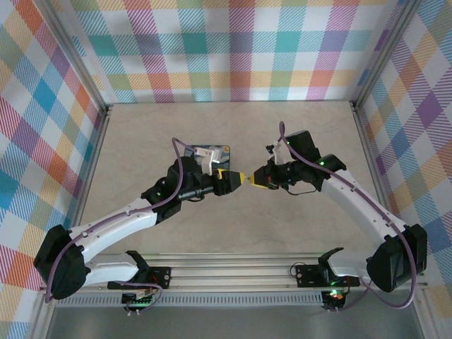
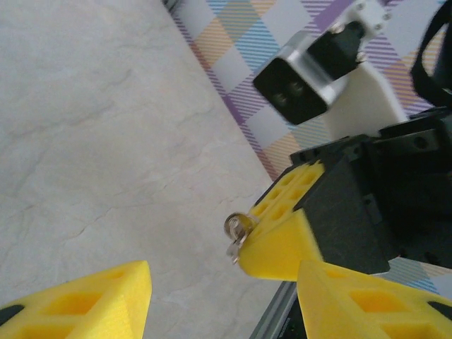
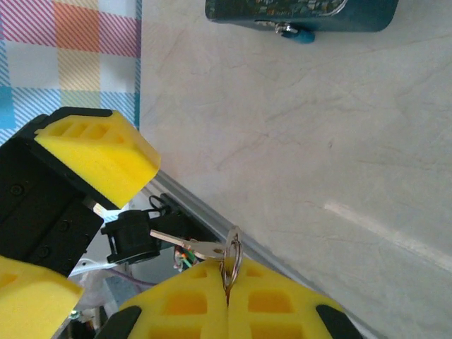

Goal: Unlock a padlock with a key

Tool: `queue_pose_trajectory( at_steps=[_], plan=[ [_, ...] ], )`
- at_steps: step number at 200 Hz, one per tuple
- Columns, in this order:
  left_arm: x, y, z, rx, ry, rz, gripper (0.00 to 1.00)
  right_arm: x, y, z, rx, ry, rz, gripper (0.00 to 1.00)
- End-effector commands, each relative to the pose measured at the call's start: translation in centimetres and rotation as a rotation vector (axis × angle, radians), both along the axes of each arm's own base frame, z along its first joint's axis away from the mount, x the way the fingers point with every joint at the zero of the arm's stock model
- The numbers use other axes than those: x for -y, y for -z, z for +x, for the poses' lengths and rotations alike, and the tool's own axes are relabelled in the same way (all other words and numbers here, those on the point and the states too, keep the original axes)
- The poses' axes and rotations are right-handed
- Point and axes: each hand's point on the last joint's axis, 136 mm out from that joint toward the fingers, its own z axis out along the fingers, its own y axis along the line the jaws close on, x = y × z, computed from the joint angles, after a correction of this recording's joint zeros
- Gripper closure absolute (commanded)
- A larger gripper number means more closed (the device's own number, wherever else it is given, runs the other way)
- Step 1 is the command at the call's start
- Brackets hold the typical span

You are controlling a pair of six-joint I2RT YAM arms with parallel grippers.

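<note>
Our right claw, pinching the key by its ring, faces our spread left claw; we should close squarely across the key, padlock lying at their ten o'clock.

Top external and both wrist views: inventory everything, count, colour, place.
padlock: 1, dark blue, on table beyond left wrist
key: 1, silver, on ring pinched by right tool
table: 1, beige marbled, under everything
walls: 3, multicoloured plaid, around table
left arm: 1, white and black, reaching centre
right arm: 1, white and black, reaching centre
left tool: 1, yellow fingers, open, facing key
right tool: 1, yellow fingers, shut on key's ring
</note>
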Motion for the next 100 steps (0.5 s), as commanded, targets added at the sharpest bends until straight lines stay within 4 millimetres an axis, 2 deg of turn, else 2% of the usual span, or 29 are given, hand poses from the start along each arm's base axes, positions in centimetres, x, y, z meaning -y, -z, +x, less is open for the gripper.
queue_pose_trajectory(
  at_steps=[1, 40, 100],
  plan=[
    [1.6, -3.2, -0.9, 0.098, 0.097, -0.068, 0.45, -0.5, -1.6, -1.1, -0.038, -0.020, 0.058, 1.00],
    [2.6, -2.9, -1.2, 0.074, 0.151, -0.069, 0.49, -0.9, -1.8, -1.1, -0.063, -0.018, 0.086, 1.00],
    [2.9, -2.3, -1.1, 0.056, 0.161, -0.066, 0.55, -0.9, -1.9, -1.3, -0.082, -0.014, 0.094, 1.00]
  ],
)
